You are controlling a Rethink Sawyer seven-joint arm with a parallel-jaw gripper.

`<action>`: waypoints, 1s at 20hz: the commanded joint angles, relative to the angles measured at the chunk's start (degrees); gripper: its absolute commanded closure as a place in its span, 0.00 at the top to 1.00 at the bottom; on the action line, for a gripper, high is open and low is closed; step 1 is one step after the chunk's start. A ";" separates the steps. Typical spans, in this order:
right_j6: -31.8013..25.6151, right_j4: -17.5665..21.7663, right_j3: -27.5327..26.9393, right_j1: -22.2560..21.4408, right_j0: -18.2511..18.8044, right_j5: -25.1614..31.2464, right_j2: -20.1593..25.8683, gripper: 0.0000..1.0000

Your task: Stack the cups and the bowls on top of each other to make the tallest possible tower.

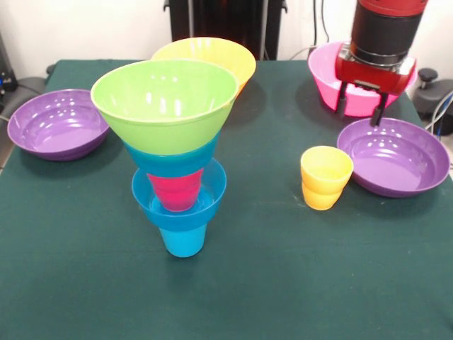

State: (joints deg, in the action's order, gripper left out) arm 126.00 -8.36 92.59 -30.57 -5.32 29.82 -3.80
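Surface: a table covered in dark green cloth is seen, backed by a pale wall.
Gripper: the gripper is held above the table's right side, at the far rim of the right purple bowl; its two dark fingers are spread apart and nothing is held between them.
Arm: the red and black arm is seen coming down from the top edge, in front of the pink bowl.
Pink bowl: the large pink bowl is set upright just behind the gripper, partly hidden by the arm.
Right purple bowl: a wide shallow purple bowl is placed just below the fingertips; whether it is touched cannot be told.
Yellow cup: the yellow cup is stood upright, just beside the right purple bowl's left edge.
Tower: the tower is stood left of centre, well apart from the gripper; a blue cup is placed lowest, then a small blue bowl, the red cup, a second blue bowl and the lime green bowl on top.
Yellow bowl: the large yellow bowl is set behind the tower, partly covered by the green bowl.
Left purple bowl: a second purple bowl is placed near the left edge.
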 commanded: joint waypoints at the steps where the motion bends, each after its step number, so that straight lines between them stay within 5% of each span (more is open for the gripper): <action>1: 13.90 -2.46 7.41 0.44 -3.04 -6.79 1.30 1.00; 9: 12.12 -2.30 8.27 7.00 -2.97 -15.02 1.05 1.00; 15: 8.74 -1.82 5.22 9.70 0.23 -15.41 0.44 1.00; 20: 8.96 -2.04 4.78 10.57 -0.54 -16.65 0.25 1.00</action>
State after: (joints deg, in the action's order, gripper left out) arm 126.22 -9.37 97.44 -23.15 -6.56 16.06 -5.43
